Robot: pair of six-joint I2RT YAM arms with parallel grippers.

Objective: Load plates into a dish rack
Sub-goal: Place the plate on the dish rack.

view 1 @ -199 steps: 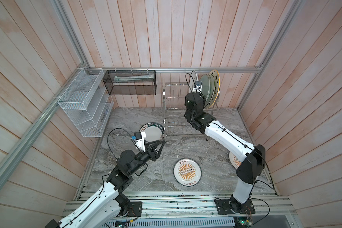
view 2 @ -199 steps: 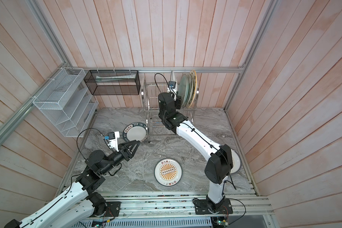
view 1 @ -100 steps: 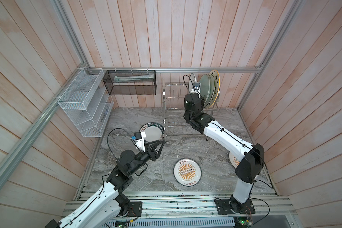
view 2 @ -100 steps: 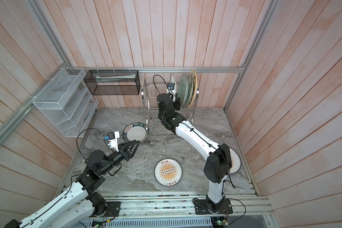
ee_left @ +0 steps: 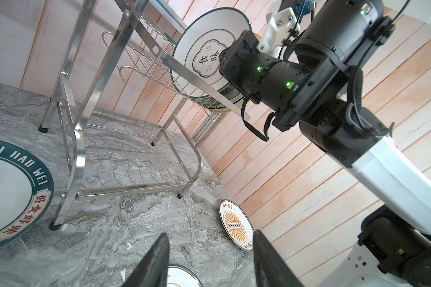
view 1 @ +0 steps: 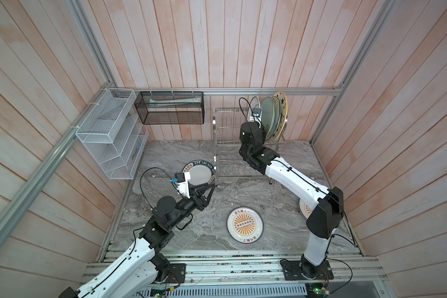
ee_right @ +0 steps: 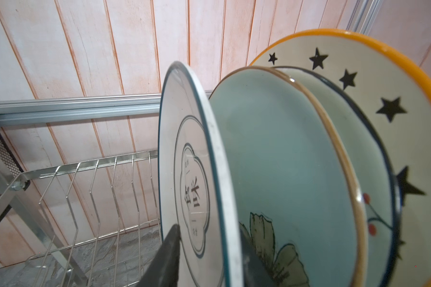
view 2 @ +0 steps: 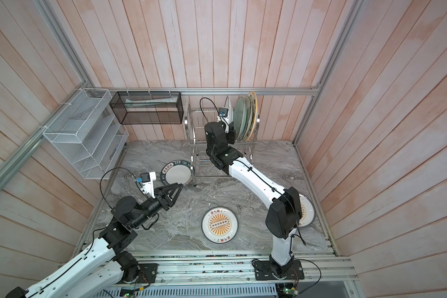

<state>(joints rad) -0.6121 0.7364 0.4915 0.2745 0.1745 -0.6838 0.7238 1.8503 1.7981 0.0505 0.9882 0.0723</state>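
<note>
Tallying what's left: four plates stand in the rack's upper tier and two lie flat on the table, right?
No: three lie on the table, as a top view shows: the green-lettered plate and two sunburst plates. Four do stand in the upper tier of the dish rack.

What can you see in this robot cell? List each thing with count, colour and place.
dish rack: one, shiny steel, table's back edge.
quatrefoil plate: one, white, upright in the rack's upper tier.
pale green plate: one, upright beside it.
floral plate: one, cream, upright next along.
starred plate: one, gold-rimmed, upright at the end.
lettered plate: one, green rim, flat beside the rack.
sunburst plates: two, orange, flat on the table.
white mesh organizer: one, side wall.
black mesh basket: one, back wall.
table: one, grey marble.
left tool: one, black, open, empty, above the table.
right tool: one, black, astride the quatrefoil plate's rim.
</note>
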